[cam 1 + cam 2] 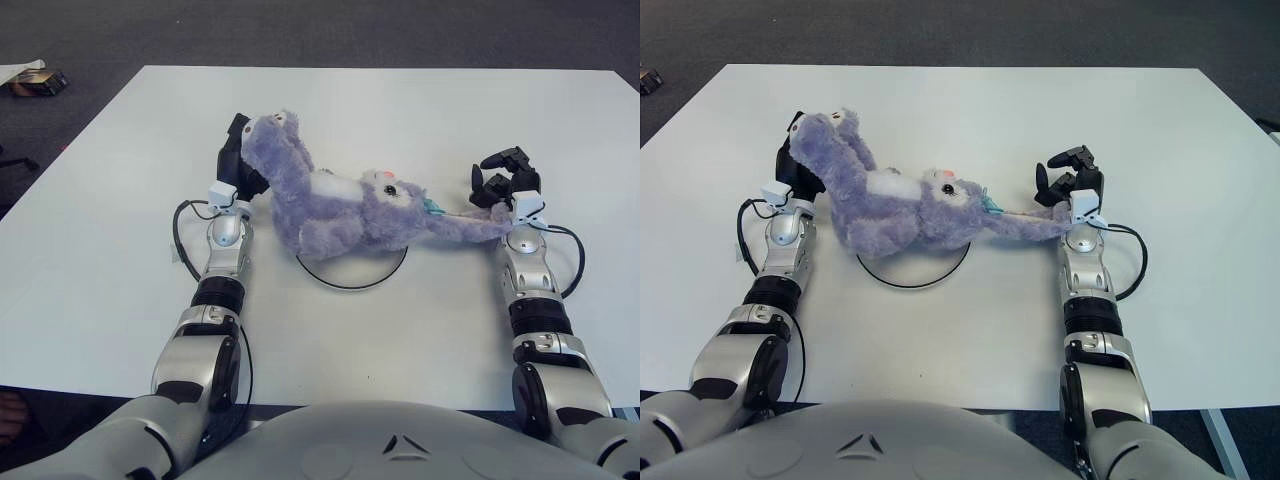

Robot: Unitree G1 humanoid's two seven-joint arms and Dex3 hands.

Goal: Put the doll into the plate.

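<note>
1. Two hands flank the doll (340, 205): left hand (240, 160) pressed against its upper limb, whether gripping cannot be told; right hand (505, 175) by the stretched limb's tip, fingers loosely curled, apparently holding nothing.
2. Purple plush lies draped over the plate (352, 272), only the near rim showing beneath.
3. Best finished by easing both hands away slowly, sideways, avoiding snagging fur or dragging the doll off the rim.
4. White table (420, 110), matte and flat; dark carpeted floor (300, 30) beyond, a small box (35, 80) at far left.
</note>
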